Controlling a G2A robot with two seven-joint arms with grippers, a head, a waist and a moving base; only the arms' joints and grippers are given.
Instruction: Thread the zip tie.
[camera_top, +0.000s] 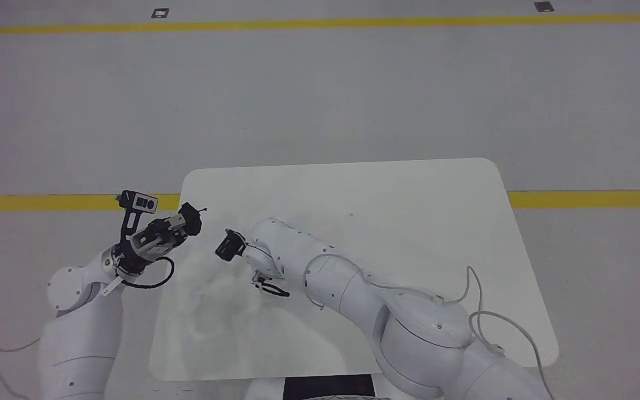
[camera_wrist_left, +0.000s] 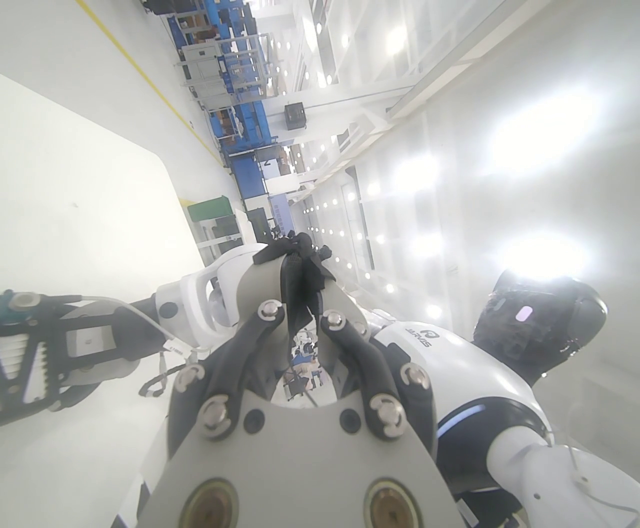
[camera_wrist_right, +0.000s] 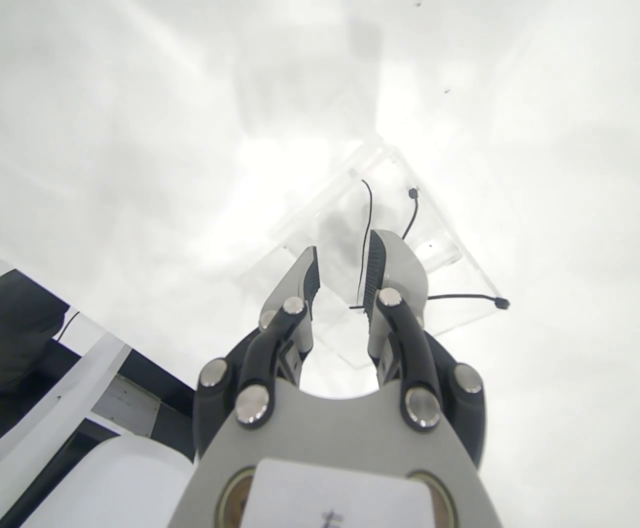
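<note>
White table (camera_top: 420, 220), yellow floor line (camera_top: 300, 24), clear plastic tray (camera_wrist_right: 450, 270)

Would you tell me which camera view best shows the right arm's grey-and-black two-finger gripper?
The right wrist view: the right gripper is close up, fingers apart. The top view shows it small and dark; the left wrist view, side-on at the edge.

Zip ties (camera_wrist_right: 501, 303) lie in a tray (camera_wrist_right: 440, 235) on the table (camera_top: 400, 220), before the right end effector (camera_wrist_right: 344, 245).
</note>
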